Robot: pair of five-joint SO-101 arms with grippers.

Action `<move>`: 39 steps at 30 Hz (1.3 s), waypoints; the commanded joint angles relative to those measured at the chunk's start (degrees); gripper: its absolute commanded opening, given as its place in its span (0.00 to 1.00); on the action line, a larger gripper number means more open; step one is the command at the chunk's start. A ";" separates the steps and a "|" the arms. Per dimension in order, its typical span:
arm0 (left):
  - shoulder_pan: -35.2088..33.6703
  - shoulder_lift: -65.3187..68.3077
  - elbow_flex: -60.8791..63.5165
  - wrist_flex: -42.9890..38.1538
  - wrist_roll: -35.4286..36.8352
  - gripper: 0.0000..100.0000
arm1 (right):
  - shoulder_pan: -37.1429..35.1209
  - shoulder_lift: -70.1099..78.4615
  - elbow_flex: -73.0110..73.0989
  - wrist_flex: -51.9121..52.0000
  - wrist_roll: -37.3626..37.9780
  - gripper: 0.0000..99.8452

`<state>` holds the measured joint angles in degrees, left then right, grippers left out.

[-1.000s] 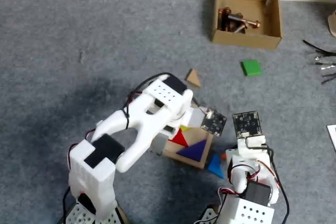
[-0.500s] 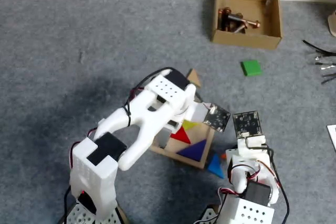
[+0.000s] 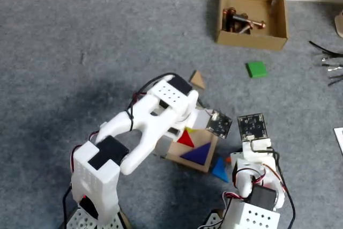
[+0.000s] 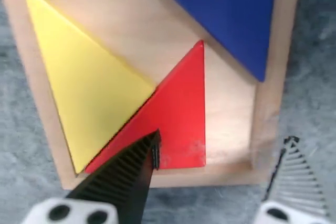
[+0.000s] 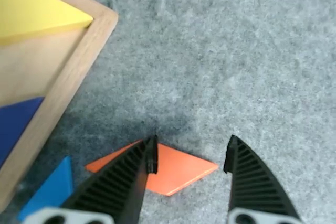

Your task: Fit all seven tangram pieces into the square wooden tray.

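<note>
- your left gripper [image 4: 223, 141] is hovering spread over the square wooden tray [image 4: 270, 103]; one fingertip [image 4: 143, 160] is touching the flat red triangle [image 4: 178, 114] inside, its long edge lying against the flat yellow triangle [image 4: 89, 93]
- your right gripper [image 5: 191, 153], also spread, is straddling the flat orange piece [image 5: 176, 170] near the tray
- your left arm [image 3: 150, 122] is sitting further back than half a second ago

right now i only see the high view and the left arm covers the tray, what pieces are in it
observer: Three: a yellow triangle, a red triangle touching it, and a blue triangle in a corner of the wooden tray.
operator: left gripper holding anything
observer: No. The left gripper is open, one fingertip above the red triangle, the other past the tray's rim.
operator: whats under the right one
observer: The right gripper is open over an orange parallelogram lying on the carpet.
</note>
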<state>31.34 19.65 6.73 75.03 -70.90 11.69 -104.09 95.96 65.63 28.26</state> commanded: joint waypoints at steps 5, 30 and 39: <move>0.75 -0.31 1.71 4.40 0.70 0.33 | -1.10 -0.66 5.93 -1.36 0.79 0.20; 1.10 -3.47 -6.73 7.91 -4.13 0.33 | -1.10 -0.66 5.93 -1.36 0.79 0.20; 0.92 7.69 -14.46 2.11 -6.59 0.33 | -1.10 -0.66 5.93 -1.36 0.88 0.20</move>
<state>31.34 26.42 -3.38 78.11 -74.51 11.69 -104.09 95.96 65.63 28.26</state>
